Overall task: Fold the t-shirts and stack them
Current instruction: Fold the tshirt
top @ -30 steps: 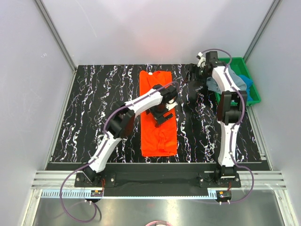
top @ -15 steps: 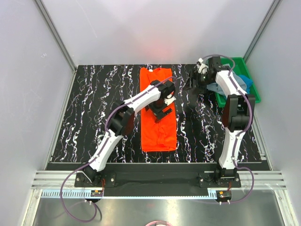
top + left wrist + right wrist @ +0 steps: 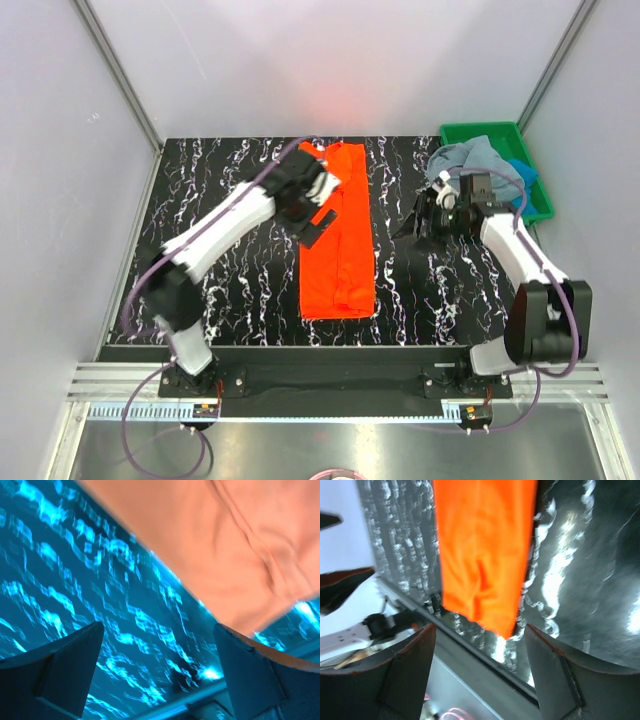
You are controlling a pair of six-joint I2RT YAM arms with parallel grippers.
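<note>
- Both arms have shifted: the left gripper (image 3: 313,214) has swung off the middle of the orange t-shirt (image 3: 340,250) to its left edge about midway along its length, and the right gripper (image 3: 421,218) has drawn back from the green tray (image 3: 455,130) to hang over the black marbled table (image 3: 200,200) on the shirt's right
- Left gripper's jaws stand fully wide with nothing between them; its wrist view shows only table and orange cloth beyond the fingers
- Right gripper's fingers are also well apart with an empty gap, looking across at the near end of the orange strip
- Orange t-shirt lies mid-table as a long narrow strip, already folded lengthwise, with its long axis running from the arm bases toward the back wall
- Grey-blue t-shirt (image 3: 468,156) is heaped over the tray's near left corner, with the bright blue t-shirt (image 3: 522,172) beside it, both unfolded
- Judging from this, the next fold is probably crosswise, one end over the other; the left gripper is nearer, right at the long left edge, while the right gripper stands apart with bare table between it and the shirt on its left
</note>
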